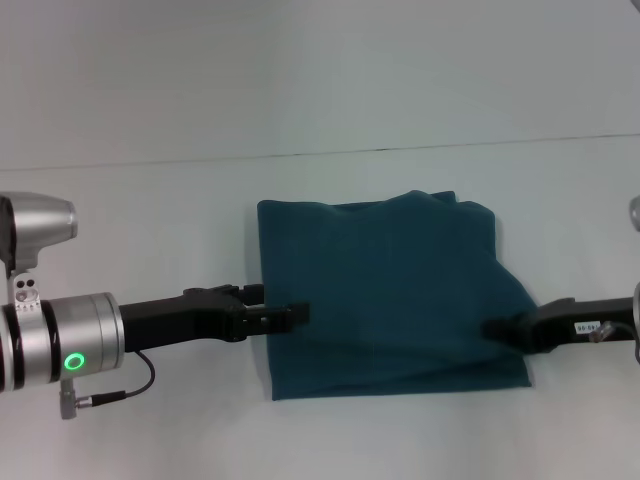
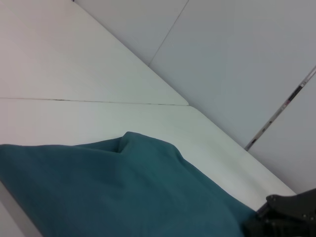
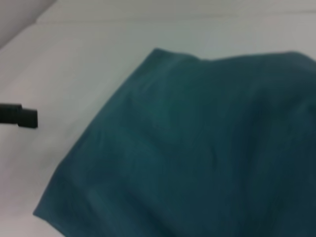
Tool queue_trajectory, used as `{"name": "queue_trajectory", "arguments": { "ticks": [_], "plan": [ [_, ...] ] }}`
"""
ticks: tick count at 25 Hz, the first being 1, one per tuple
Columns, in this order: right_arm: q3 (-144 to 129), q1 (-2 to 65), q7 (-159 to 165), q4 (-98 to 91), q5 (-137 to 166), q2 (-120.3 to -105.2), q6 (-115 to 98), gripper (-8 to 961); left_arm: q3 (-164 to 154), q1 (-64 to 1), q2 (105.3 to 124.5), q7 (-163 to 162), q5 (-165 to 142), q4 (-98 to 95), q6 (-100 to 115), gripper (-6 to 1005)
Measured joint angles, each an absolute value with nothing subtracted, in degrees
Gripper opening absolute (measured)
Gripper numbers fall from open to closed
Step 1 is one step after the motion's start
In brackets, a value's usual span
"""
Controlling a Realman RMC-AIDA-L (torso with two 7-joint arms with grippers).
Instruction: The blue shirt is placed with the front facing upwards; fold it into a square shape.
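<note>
Two grippers flank one folded garment: the blue shirt (image 1: pixel 385 295) lies near the middle of the white table (image 1: pixel 150 200), already a rough rectangle with no print showing on the upper face. The left gripper (image 1: pixel 296 314) reaches in from the table's left side, its tip over the shirt's left edge about halfway down; its fingers are parted. The right gripper (image 1: pixel 494 330) comes in from the right and meets the shirt's right edge low down, where the cloth slopes and bulges outward; its fingers are hidden, so no call there. In the right wrist view the left gripper's dark tip (image 3: pixel 19 115) pokes in beside the cloth. My read on handling: light, soft, limp cotton, several layers thick now, prone to sliding layer over layer and sagging when lifted. The far edge looks rumpled. Best hold is probably a pinch through all layers at the side edges or near corners, both sides together, kept low.
</note>
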State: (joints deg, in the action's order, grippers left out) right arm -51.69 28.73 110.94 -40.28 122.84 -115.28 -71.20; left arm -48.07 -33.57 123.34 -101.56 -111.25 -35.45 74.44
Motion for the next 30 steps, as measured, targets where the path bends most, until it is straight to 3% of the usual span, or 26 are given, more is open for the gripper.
{"name": "queue_trajectory", "arguments": {
  "ticks": [11,30],
  "plan": [
    [-51.5,29.0,111.3,-43.1,124.2,-115.97,-72.4,-1,-48.1,-33.4,123.31,-101.6,-111.3,-35.4,74.4,964],
    [-52.3,34.9,111.2,-40.1,131.3,-118.96,-74.8,-1,-48.1,-33.4,123.54,-101.3,-111.3,-35.4,73.9,962]
  ]
}}
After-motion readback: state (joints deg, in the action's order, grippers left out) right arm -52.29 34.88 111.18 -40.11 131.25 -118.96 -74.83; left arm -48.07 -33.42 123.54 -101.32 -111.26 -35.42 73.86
